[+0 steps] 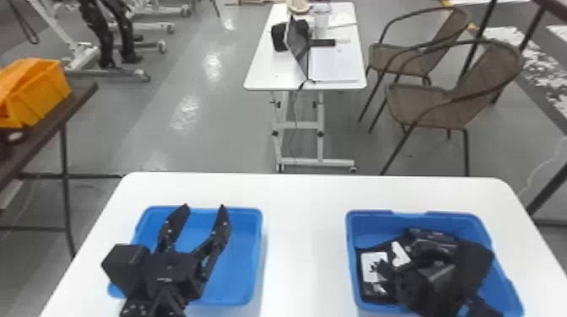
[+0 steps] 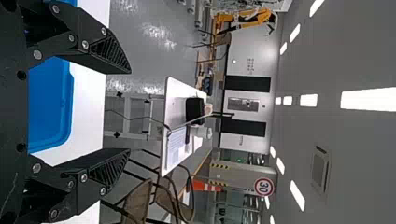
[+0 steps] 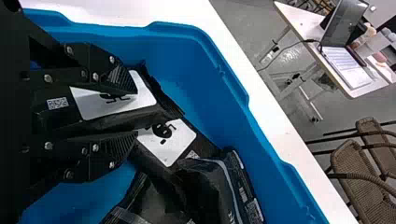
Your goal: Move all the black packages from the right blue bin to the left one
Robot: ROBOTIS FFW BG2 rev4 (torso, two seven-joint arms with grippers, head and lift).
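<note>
In the head view my left gripper stands open over the left blue bin; in the left wrist view, the left gripper has nothing between its fingers. My right gripper is down in the right blue bin, over black packages with white labels. Seen from the right wrist, the right gripper has its fingers apart, on either side of a labelled black package. Another labelled package lies beyond the fingertips, beside a shiny black one. The arm hides part of the pile.
Both bins rest on a white table, with bare tabletop between them. Beyond it are a small white desk with a laptop, and brown chairs. An orange bin is on a dark table at the left.
</note>
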